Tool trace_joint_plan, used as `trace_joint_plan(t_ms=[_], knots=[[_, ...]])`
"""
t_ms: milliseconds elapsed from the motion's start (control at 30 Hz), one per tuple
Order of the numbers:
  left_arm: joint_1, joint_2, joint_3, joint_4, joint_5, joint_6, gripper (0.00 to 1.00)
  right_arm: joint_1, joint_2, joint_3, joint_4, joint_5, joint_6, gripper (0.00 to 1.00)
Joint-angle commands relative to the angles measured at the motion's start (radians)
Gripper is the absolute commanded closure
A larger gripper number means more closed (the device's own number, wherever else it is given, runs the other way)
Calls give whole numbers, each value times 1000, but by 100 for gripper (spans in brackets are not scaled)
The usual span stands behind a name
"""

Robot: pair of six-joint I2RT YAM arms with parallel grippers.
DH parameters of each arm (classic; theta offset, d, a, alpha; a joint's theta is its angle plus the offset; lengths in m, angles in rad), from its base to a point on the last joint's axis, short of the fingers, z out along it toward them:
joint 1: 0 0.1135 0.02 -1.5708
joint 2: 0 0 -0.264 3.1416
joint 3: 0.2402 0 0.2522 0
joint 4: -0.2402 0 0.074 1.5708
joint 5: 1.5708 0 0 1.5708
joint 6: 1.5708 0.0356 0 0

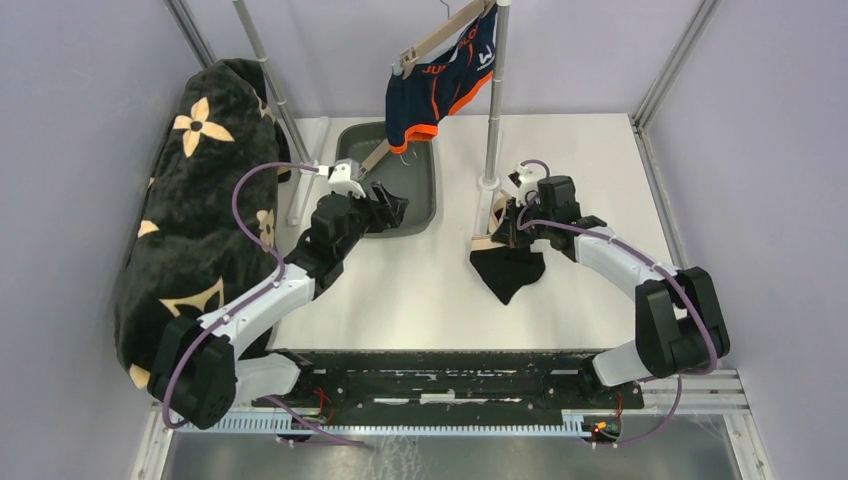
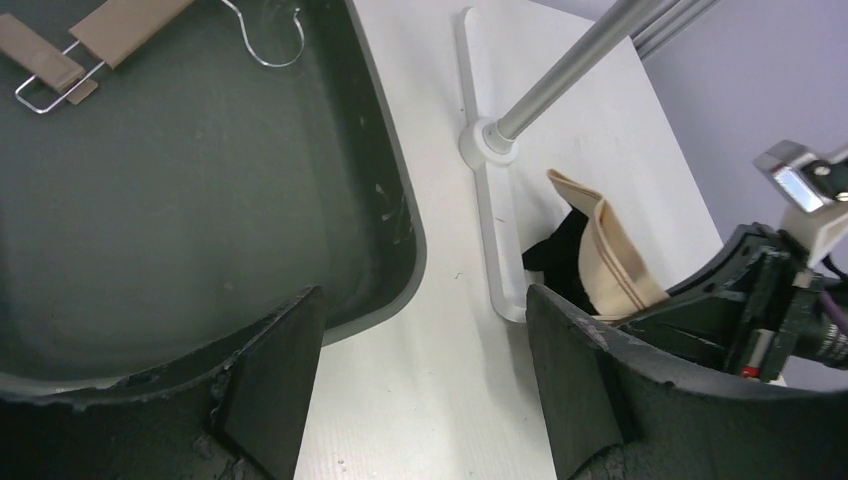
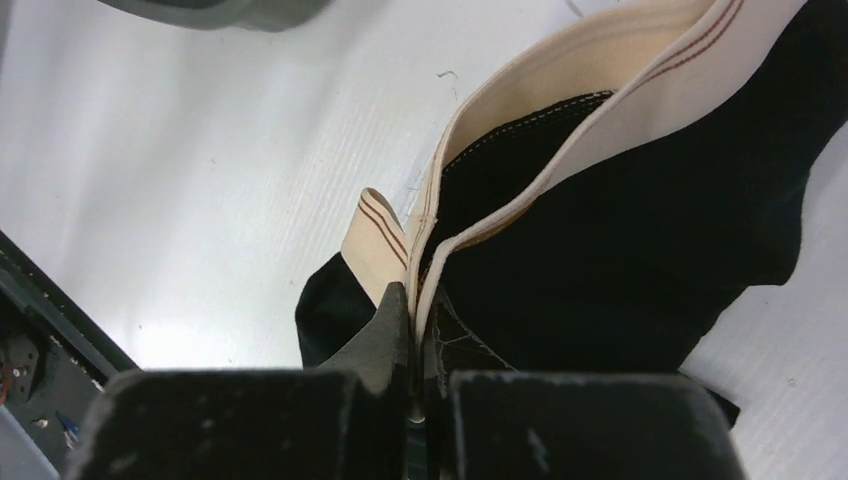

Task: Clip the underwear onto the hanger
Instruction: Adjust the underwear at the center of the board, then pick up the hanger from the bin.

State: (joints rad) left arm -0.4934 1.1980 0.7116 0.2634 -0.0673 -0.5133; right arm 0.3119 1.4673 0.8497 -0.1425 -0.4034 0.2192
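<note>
My right claw (image 3: 412, 305) is clenched on the black underwear (image 3: 620, 230), pinching its cream waistband (image 3: 560, 70) right at a fold, so the garment spreads away from my fingertips toward the upper right of the right wrist view. From above, the underwear lies on the white table (image 1: 400, 290) right of centre, just beside the foot of the upright pole (image 1: 492, 110). Its dark body trails toward the bottom of the frame below the claw. The pinched edge is off the table. My left claw (image 2: 425, 300) is released, jaws wide and holding nothing, over the near rim of the grey bin (image 2: 400, 190). The wooden hanger (image 2: 125, 22) lies in that bin, at the upper left of my left wrist view, well apart from the underwear.
</note>
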Motion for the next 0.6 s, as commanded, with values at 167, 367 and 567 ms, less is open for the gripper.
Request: trace_joint_plan(t_ms=[167,367,567], knots=[[59,81,-24,216,-44,-60,21,-54,-75,-1,83,-68,29,99],[144,328,201,44,-9,-21,22,-55,-110,-17,121,-59,70,99],[180,591,500,-99,-126,24,24,-57,-153,-33,112,-63,79,100]])
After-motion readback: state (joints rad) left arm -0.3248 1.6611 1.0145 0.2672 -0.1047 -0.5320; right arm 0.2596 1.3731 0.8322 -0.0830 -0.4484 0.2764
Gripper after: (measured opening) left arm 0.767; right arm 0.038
